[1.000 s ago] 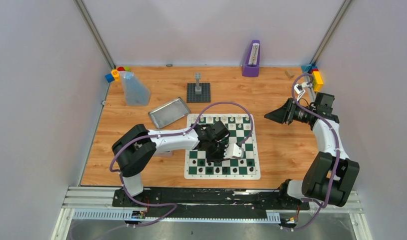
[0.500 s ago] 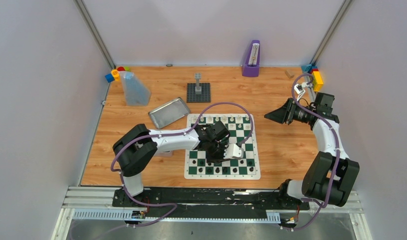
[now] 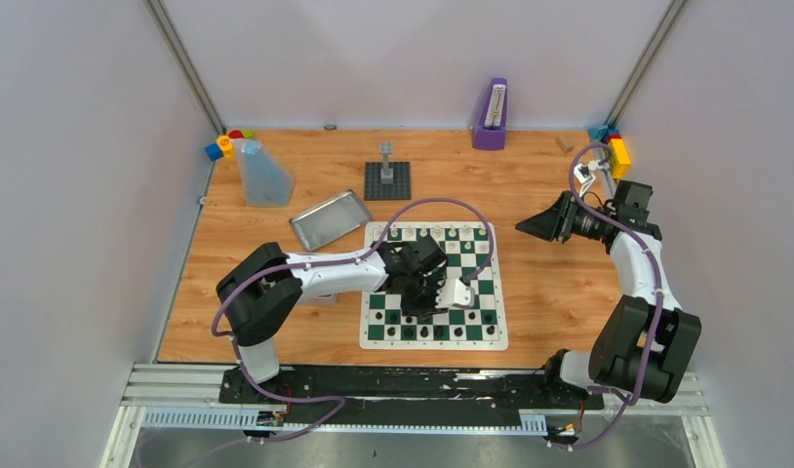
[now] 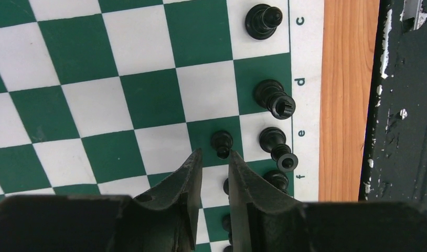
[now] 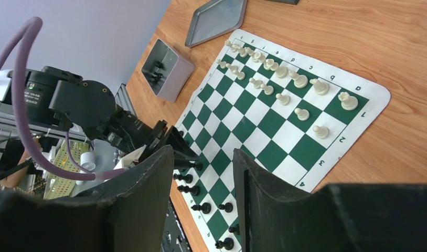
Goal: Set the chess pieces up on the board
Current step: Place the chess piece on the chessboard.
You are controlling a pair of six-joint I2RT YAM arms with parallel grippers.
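Left wrist: board (image 4: 306, 68) border reads c, d, e, f — left claw (image 4: 215, 155) released.

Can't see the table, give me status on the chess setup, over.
Left gripper jaws apart over board, black pawn standing free at tips. Right gripper jaws open, empty. Nothing in the way.

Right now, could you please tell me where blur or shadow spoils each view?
Left wrist: the board and black pieces are crisp, the left claw near the lens dark and soft. Right wrist: the right claw is a blurred dark mass, white pieces beyond sharp. Top external: even light, pieces tiny.
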